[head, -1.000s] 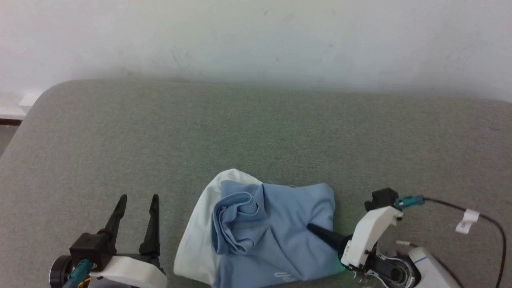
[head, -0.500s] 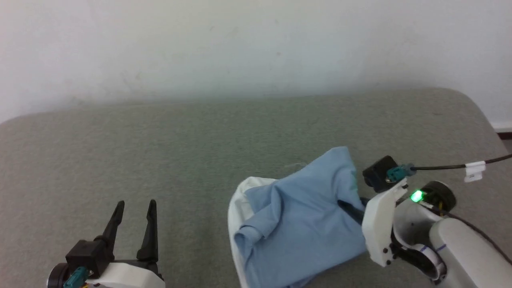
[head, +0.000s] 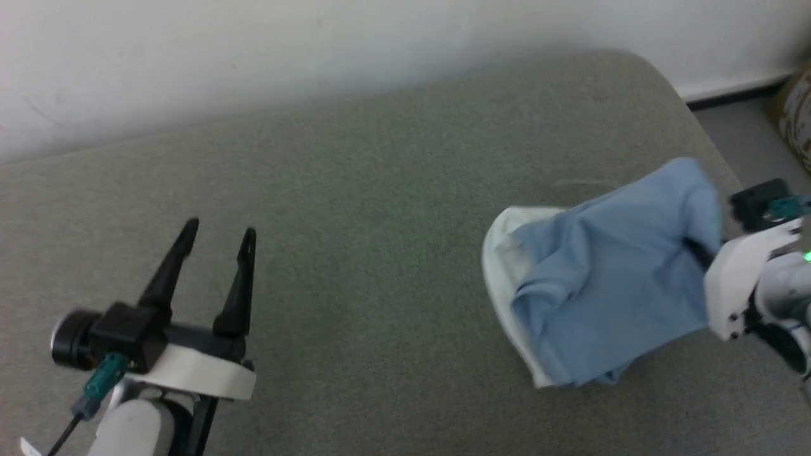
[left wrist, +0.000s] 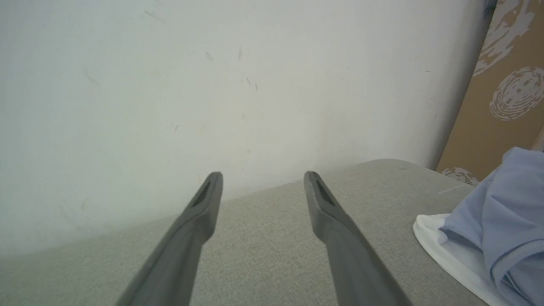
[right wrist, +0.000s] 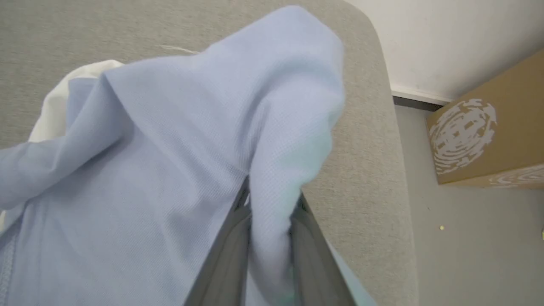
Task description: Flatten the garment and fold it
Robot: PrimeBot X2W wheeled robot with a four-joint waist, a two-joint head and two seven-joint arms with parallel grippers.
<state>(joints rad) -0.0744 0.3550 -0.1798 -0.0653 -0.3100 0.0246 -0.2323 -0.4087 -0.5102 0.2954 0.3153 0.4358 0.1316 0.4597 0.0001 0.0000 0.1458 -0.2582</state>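
Note:
The light blue garment [head: 608, 285] with its white band [head: 500, 253] hangs bunched at the right of the grey padded surface [head: 380, 221], its right part lifted. My right gripper [head: 697, 247] is shut on a fold of the garment [right wrist: 272, 221], with blue cloth squeezed between its fingers [right wrist: 229, 255] in the right wrist view. At the lower left my left gripper [head: 218, 231] stands open and holds nothing, well apart from the cloth. In the left wrist view its fingers [left wrist: 204, 204] point at the wall, and the garment [left wrist: 501, 221] lies off to the right.
The surface's rounded right edge [head: 697, 107] drops to a grey floor [right wrist: 480, 238]. A brown cardboard box [right wrist: 484, 136] with white print stands on that floor by the white wall [head: 317, 50]. Bare grey surface stretches between the two grippers.
The head view has swung right, so the whole picture shifted. My right gripper has kept its hold and pulled the garment up and to the right, and the crumpled folds have partly opened.

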